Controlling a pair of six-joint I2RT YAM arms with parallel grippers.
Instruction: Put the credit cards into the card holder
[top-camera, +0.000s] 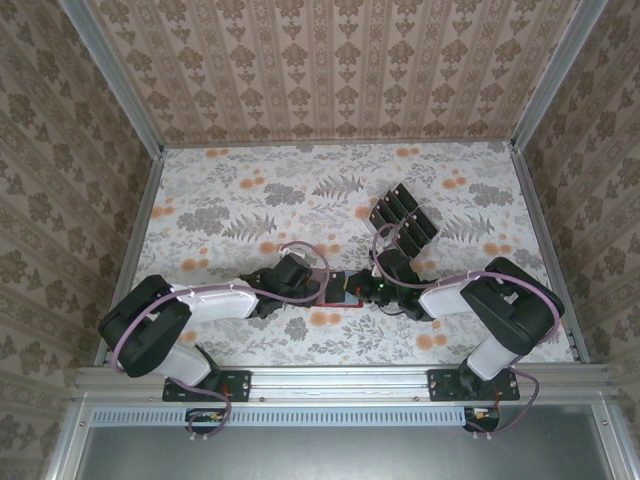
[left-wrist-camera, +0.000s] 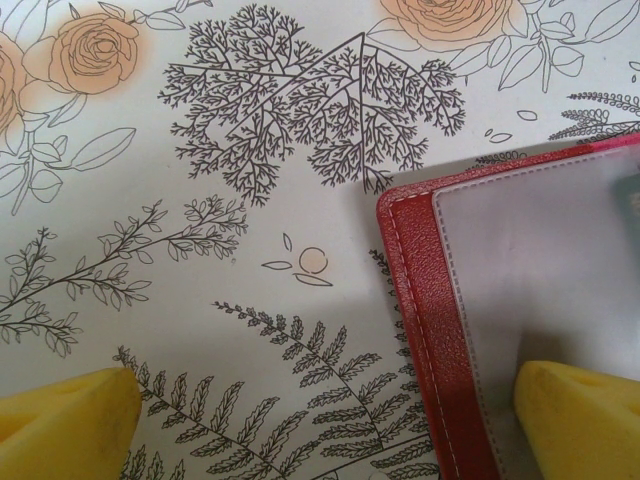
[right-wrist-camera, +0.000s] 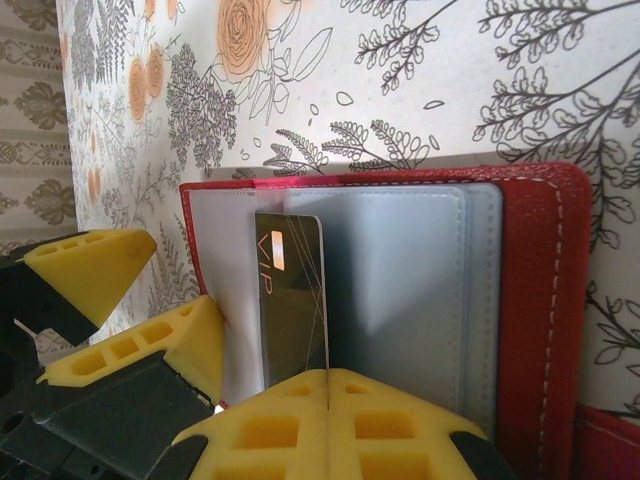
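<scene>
The card holder (top-camera: 336, 299) lies open and flat at the front middle of the surface (top-camera: 230, 190), red rim (left-wrist-camera: 420, 300) up and pale clear sleeves showing inside. In the right wrist view a black card (right-wrist-camera: 292, 300) with an orange mark lies across the holder's (right-wrist-camera: 540, 300) inner face, along the edge of a greyish-blue pocket. Whether its tip is inside that pocket I cannot tell. The right fingers (right-wrist-camera: 310, 400) are clenched on the card's near end. The left fingers (left-wrist-camera: 580, 420) are spread wide and grasp nothing, one over the holder's sleeve and the other over the bare surface. The other cards (top-camera: 403, 220) lie fanned in two rows farther back on the right. The surface is a pale sheet printed with grey ferns and orange roses. Walls (top-camera: 330, 60) in tan damask-striped paper enclose it on three sides, with metal posts (top-camera: 122, 90) in the corners and a metal rail (top-camera: 330, 382) along the near edge.
</scene>
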